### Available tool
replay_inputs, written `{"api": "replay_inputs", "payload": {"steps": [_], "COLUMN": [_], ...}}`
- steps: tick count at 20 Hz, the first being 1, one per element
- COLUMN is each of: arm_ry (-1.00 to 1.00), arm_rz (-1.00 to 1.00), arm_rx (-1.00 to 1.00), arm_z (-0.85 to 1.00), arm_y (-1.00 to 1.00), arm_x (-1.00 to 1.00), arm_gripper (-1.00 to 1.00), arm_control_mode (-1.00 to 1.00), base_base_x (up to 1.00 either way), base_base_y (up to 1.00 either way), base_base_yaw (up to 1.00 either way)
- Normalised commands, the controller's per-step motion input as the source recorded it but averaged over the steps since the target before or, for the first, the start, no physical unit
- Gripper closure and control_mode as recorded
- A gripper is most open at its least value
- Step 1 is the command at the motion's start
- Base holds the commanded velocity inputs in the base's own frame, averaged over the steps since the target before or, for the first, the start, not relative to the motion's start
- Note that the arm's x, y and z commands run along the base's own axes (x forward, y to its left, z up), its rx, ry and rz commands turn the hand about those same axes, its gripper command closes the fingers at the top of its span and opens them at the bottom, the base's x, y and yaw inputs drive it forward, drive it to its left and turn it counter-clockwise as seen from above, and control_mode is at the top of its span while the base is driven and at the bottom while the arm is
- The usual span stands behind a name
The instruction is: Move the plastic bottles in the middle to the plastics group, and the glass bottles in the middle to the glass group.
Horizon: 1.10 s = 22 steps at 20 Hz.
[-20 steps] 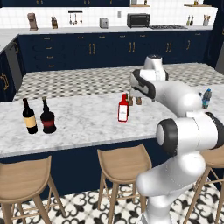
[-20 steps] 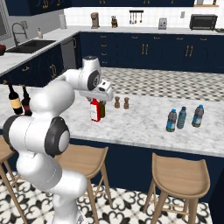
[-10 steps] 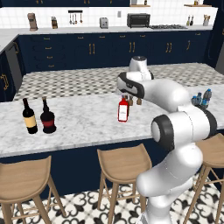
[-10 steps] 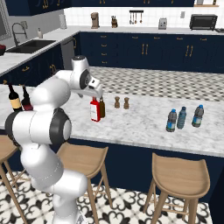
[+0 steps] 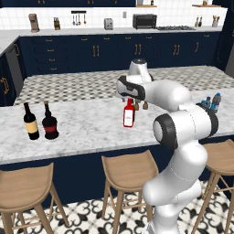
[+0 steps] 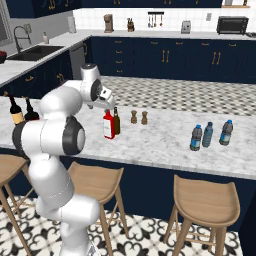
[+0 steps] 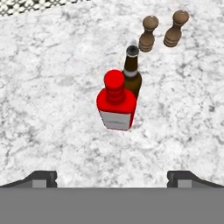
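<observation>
Up above the red bottle [image 7: 116,104], tool [image 7: 112,177] wide open, holding nothing. Fingertips [image 7: 43,177] far apart at the bottom of the hand view, with the red bottle between and beyond them, not touching. Red bottle upright on the marble worktop [image 5: 87,128], white label on its front, red cap on top. Small brown bottle [image 7: 131,74] right behind it in the hand view, upright, so close that can't tell if touching. Two brown shakers [image 7: 162,31] a bit farther off, side by side.

Over at the far left end of the worktop, two dark wine bottles: tall slim one [image 5: 30,122] with a yellow label, fat round one [image 5: 50,122] with a red label, just beside each other. Over at the right end, three small water bottles [image 6: 208,134], two with blue labels and blue caps, the middle one plain with a dark cap, in a little row, well apart from the red bottle. Wooden stools [image 6: 205,200] under the near edge of the worktop.
</observation>
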Motion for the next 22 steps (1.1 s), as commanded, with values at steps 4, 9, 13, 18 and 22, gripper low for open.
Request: {"api": "replay_inputs", "payload": {"steps": [4, 9, 13, 18, 22], "arm_ry": [-0.04, -0.01, 0.00, 0.00, 0.00], "arm_rz": [0.00, 0.00, 0.00, 0.00, 0.00], "arm_rx": [0.00, 0.00, 0.00, 0.00, 0.00], "arm_z": [-0.17, -0.22, -0.03, 0.00, -0.06], "arm_y": [-0.03, -0.03, -0.11, -0.10, -0.06], "arm_x": [0.16, 0.05, 0.09, 0.18, 0.23], "arm_gripper": [-1.00, -1.00, -1.00, -1.00, -1.00], "arm_control_mode": [-1.00, -1.00, -1.00, -1.00, -1.00], "base_base_x": [0.00, 0.00, 0.00, 0.00, 0.00], "base_base_y": [0.00, 0.00, 0.00, 0.00, 0.00], "base_base_yaw": [0.00, 0.00, 0.00, 0.00, 0.00]}}
